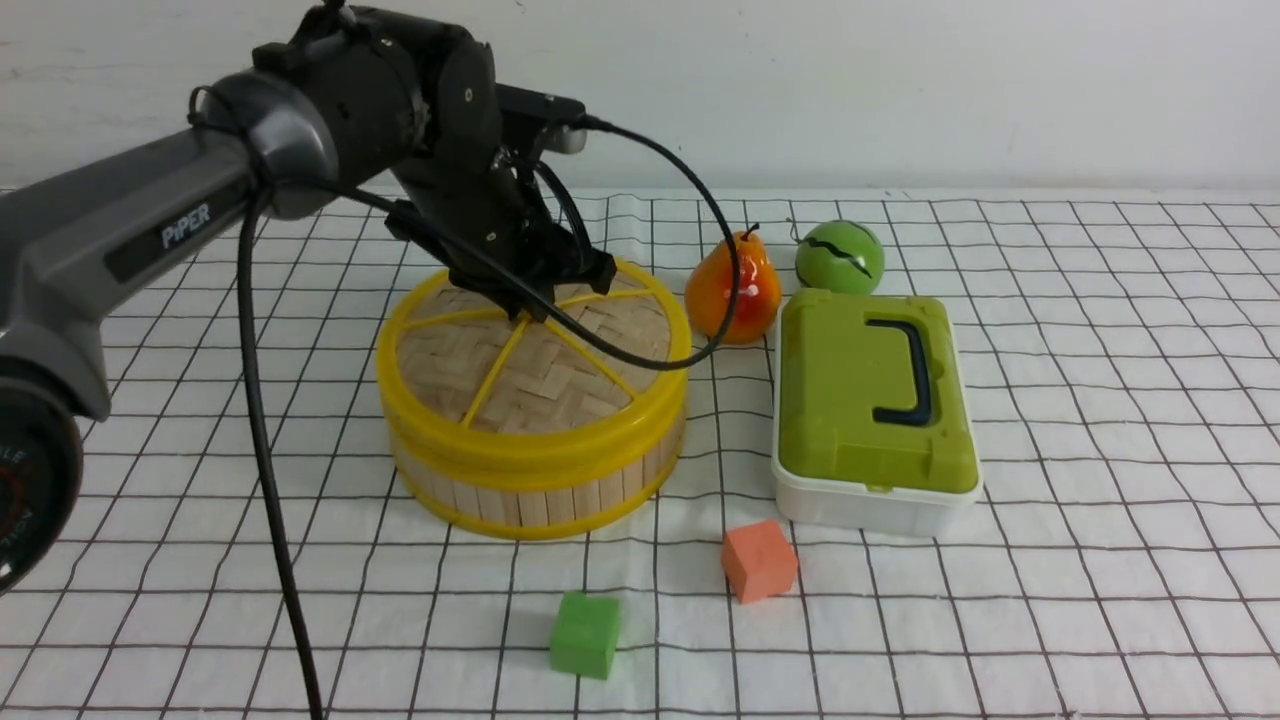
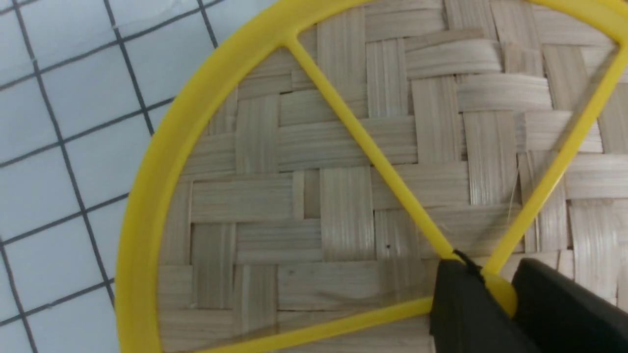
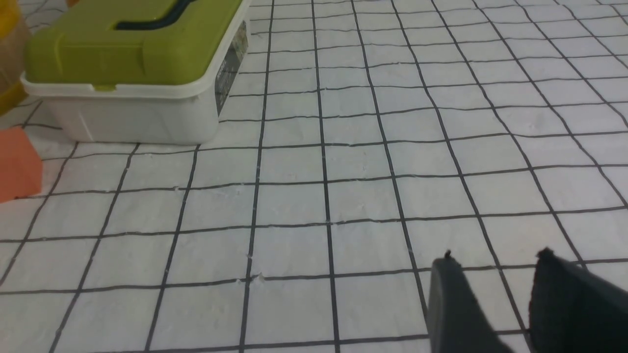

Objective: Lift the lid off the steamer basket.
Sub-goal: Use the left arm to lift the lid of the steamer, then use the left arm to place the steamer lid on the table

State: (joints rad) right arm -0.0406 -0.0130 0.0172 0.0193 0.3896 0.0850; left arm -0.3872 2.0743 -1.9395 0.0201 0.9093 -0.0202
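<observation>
The lid (image 1: 560, 370), woven bamboo with a yellow rim and yellow spokes, lies on top of the steamer basket (image 1: 540, 495), a round basket with bamboo-slat walls, left of the table's middle. My left gripper (image 1: 530, 305) reaches down onto the lid's centre. In the left wrist view the lid (image 2: 343, 147) fills the frame, and my left gripper (image 2: 495, 277) has both black fingers pressed against the yellow hub where the spokes meet. My right gripper (image 3: 495, 260) is open and empty, low over the checked cloth. It does not show in the front view.
An orange-red pear (image 1: 733, 290) and a green ball (image 1: 840, 256) stand behind and right of the basket. A white box with a green lid (image 1: 870, 400) sits to its right, also in the right wrist view (image 3: 132, 59). An orange cube (image 1: 759, 560) and a green cube (image 1: 585, 633) lie in front.
</observation>
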